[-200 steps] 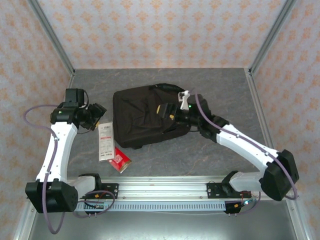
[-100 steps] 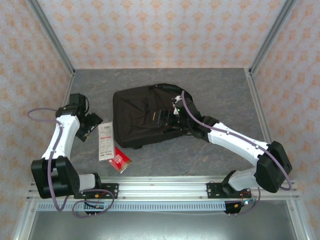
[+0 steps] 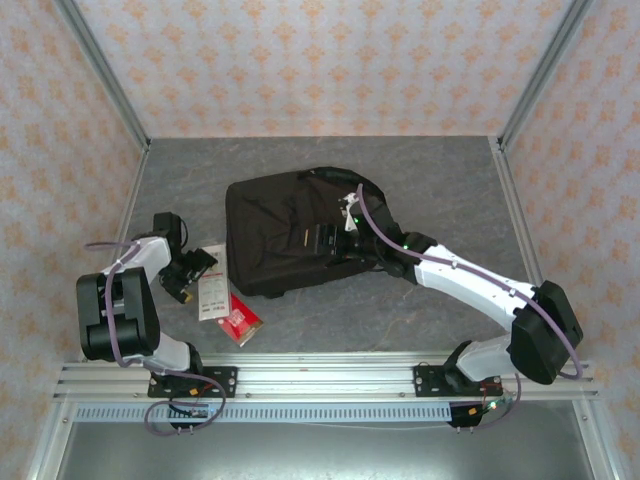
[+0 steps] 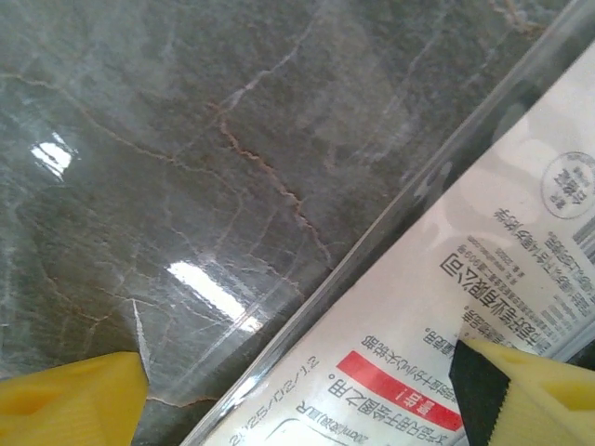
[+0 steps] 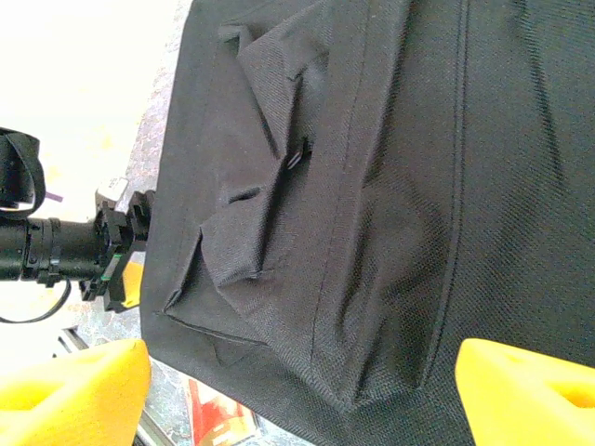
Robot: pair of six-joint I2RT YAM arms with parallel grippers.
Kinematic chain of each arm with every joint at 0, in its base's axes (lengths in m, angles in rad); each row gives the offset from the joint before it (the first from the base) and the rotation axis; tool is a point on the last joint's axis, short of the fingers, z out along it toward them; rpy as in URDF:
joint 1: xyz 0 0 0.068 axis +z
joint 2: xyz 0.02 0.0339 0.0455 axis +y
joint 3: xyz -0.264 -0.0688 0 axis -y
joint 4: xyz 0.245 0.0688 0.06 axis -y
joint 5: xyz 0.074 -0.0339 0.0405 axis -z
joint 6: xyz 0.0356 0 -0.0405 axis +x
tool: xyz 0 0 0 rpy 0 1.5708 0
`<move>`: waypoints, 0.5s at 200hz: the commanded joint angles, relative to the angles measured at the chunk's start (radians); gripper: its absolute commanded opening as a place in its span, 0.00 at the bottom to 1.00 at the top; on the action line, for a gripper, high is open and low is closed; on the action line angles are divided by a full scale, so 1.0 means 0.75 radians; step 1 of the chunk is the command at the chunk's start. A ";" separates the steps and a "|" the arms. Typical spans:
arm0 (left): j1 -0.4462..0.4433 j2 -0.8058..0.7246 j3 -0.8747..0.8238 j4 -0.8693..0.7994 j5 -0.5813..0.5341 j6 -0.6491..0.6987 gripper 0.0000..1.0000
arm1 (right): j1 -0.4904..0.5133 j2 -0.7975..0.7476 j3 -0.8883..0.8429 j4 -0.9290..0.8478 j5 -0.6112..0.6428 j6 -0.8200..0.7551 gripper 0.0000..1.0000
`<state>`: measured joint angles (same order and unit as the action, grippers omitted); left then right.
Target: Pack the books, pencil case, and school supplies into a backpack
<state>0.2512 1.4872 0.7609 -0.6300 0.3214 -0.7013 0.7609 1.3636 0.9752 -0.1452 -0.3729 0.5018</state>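
On your left side, the left gripper (image 3: 192, 275) hangs low over the shiny grey stone-look table (image 3: 440, 170). Its two yellow fingertips (image 4: 70, 400) are spread wide apart and they hold nothing. From the left wrist camera, one fingertip sits over the bare table. The other sits over the long white-and-red card in a clear wrapper (image 3: 210, 285). You cannot tell if that fingertip touches the card.

The card lies flat on the table, with small print and a red label on it. Right next to its near end lies the small red packet (image 3: 241, 321), also flat on the table.

Just to the right of the card lies the big soft black fabric backpack (image 3: 285, 235). It rests flat near the middle of the table. The right wrist camera shows its folds, a flap and a little zip pull (image 5: 297, 154).

Over the backpack hangs the right gripper (image 5: 297, 395). Its yellow fingertips are wide apart too, one at each side, and they grab nothing. Black fabric shows between them.
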 commanded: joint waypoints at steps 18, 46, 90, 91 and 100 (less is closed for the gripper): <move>-0.032 0.077 -0.102 0.405 0.375 -0.109 0.87 | -0.010 -0.039 -0.040 0.039 -0.028 -0.029 0.86; -0.067 0.026 -0.160 0.555 0.511 -0.211 0.84 | -0.014 -0.035 -0.042 0.045 -0.024 -0.017 0.86; -0.116 -0.136 -0.240 0.740 0.661 -0.334 0.80 | -0.015 0.001 -0.036 0.068 -0.031 0.024 0.85; -0.117 -0.138 -0.241 0.744 0.664 -0.335 0.79 | -0.015 0.002 -0.036 0.068 -0.032 0.024 0.85; -0.132 -0.151 -0.251 0.765 0.682 -0.350 0.78 | -0.014 0.008 -0.033 0.071 -0.032 0.034 0.85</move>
<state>0.2478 1.3518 0.6258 -0.4442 0.3920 -0.8509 0.7555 1.3605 0.9569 -0.1265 -0.3897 0.5037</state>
